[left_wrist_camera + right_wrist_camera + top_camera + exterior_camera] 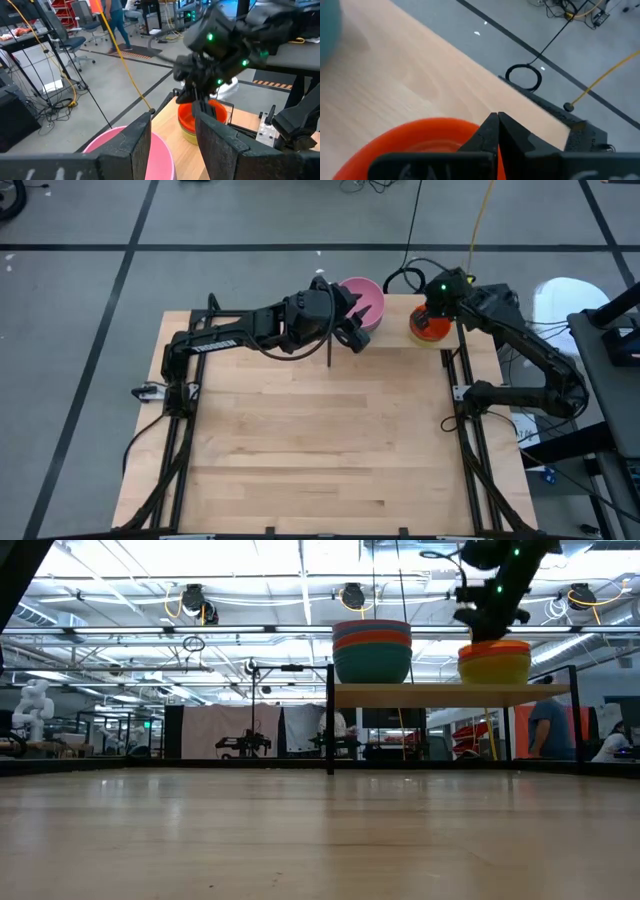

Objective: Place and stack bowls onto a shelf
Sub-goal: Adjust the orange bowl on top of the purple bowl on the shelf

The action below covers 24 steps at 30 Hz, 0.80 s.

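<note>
from above, the left gripper [352, 320] sits beside the pink bowl [366, 298] at the table's far edge. at table height, two bowl stacks rest on the shelf [450, 694]. in the wrist views, the left fingers [137, 142] are spread with nothing between them, and the right gripper [498, 131] is clenched on the orange bowl [415, 140] rim.

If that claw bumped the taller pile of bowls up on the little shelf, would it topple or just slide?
Probably slide. The tall stack looks closely nested, so it likely moves as one stiff, light piece. Its rounded base on the smooth shelf suggests little grip. It stands taller than the orange-and-yellow stack, so a high bump might tip it.
</note>
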Available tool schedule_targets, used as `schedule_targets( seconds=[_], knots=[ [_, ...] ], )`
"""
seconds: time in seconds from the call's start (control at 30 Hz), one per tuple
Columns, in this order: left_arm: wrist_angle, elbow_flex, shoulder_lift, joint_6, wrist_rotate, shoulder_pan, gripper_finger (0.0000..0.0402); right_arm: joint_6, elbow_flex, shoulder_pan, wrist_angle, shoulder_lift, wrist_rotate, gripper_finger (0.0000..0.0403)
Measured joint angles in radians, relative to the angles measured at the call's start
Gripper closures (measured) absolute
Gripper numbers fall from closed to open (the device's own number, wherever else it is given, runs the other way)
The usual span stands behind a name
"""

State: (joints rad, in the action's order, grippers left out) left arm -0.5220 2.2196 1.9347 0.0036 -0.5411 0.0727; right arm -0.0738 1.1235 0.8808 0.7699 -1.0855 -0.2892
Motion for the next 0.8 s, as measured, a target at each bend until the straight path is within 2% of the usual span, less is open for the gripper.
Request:
schedule_targets(
  seconds=[0.17, 0.33, 0.47, 0.63, 0.7, 0.8],
  knots=[
    [0.000, 0.000, 0.000, 0.000, 0.000, 0.000, 0.0243, 0.009, -0.037, -0.003, -0.025, 0.002, 0.002, 0.0403],
    [-0.007, 0.000, 0.000, 0.078, -0.005, 0.000, 0.0243, 0.006, 0.044, -0.039, -0.016, 0.042, 0.042, 0.0403],
    [-0.024, 0.000, -0.003, 0.095, -0.017, 0.000, 0.0243, 0.027, 0.110, -0.077, 0.027, 0.104, 0.194, 0.0403],
    [-0.046, -0.001, -0.027, 0.076, -0.019, 0.000, 0.0243, 0.059, 0.098, -0.138, 0.134, 0.191, 0.448, 0.0403],
    [-0.055, -0.001, -0.032, 0.072, -0.019, 0.000, 0.0243, 0.069, 0.071, -0.168, 0.195, 0.213, 0.495, 0.0403],
    [-0.056, -0.001, -0.042, 0.070, -0.019, 0.000, 0.0243, 0.065, 0.014, -0.209, 0.226, 0.240, 0.504, 0.0403]
  ],
)
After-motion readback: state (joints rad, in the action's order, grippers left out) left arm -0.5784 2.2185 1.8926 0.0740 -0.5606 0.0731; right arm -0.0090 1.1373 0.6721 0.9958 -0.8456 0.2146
